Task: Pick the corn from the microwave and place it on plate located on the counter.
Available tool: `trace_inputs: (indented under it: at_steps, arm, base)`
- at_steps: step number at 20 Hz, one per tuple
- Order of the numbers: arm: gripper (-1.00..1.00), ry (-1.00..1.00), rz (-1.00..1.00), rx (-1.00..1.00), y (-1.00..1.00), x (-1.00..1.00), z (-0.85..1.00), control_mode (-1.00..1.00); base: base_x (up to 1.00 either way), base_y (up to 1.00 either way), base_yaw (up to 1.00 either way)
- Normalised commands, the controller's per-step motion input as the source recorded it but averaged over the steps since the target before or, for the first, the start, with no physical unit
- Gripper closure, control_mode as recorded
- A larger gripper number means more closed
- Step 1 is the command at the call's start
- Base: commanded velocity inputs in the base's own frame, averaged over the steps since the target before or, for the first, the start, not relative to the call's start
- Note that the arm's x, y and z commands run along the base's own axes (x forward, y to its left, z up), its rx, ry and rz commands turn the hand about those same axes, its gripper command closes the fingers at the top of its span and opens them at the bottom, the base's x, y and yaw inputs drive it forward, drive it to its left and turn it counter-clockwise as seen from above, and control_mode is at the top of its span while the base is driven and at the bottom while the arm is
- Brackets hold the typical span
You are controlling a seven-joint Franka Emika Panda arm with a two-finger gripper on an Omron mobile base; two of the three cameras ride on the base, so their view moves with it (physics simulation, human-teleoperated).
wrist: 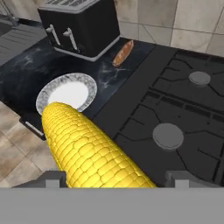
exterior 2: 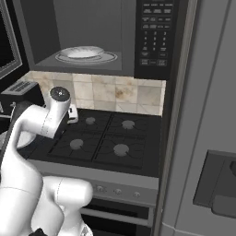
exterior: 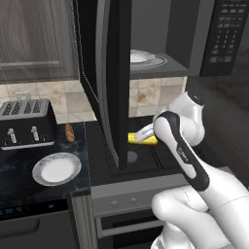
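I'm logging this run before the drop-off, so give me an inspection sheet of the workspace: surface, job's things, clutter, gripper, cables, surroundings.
Surface: black veined counter, left of the stovetop.
Job's things: corn out of the microwave and in the gripper, above the stovetop; plate bare on the counter; microwave door open.
Clutter: toaster behind the plate; brown bread-like lump beside the toaster; a second plate inside the microwave.
Gripper: gripper shut on the corn.
Cables: nothing seen.
Surroundings: tiled backsplash, wall cabinet, oven front.
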Motion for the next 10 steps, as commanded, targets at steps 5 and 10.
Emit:
trace_inputs:
  at_steps: [5,10]
  arm:
    - [1.0,0.03,0.1,-0.02,0.36,0.04,-0.66,-1.0]
    - [1.0,0.0,0.08,0.0,0.38,0.15,-0.4,-1.0]
  base:
    - [0.0,0.0,0.0]
    - [0.0,0.0,0.0]
